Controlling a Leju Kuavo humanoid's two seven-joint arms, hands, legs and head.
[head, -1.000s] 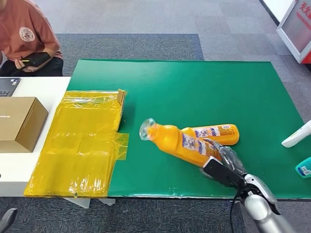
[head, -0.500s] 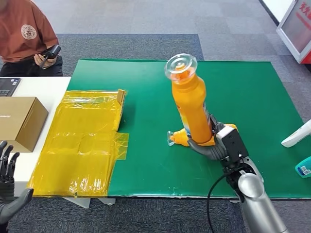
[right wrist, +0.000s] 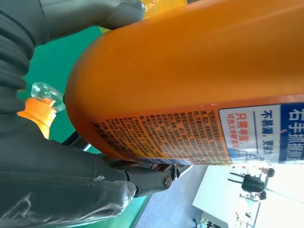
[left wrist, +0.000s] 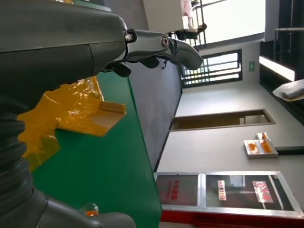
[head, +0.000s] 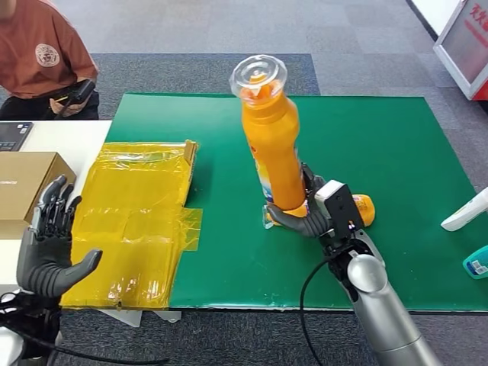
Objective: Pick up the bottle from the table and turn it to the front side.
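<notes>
Because our right hand (head: 308, 217) grips the orange bottle (head: 275, 141) only near its base, lifted nearly upright above the green mat (head: 374, 137), we judge it top-heavy (cap end high): a tilt could slip it onto the second bottle (head: 361, 207) below. Our left hand (head: 49, 248) hovers spread, holding nothing.
</notes>
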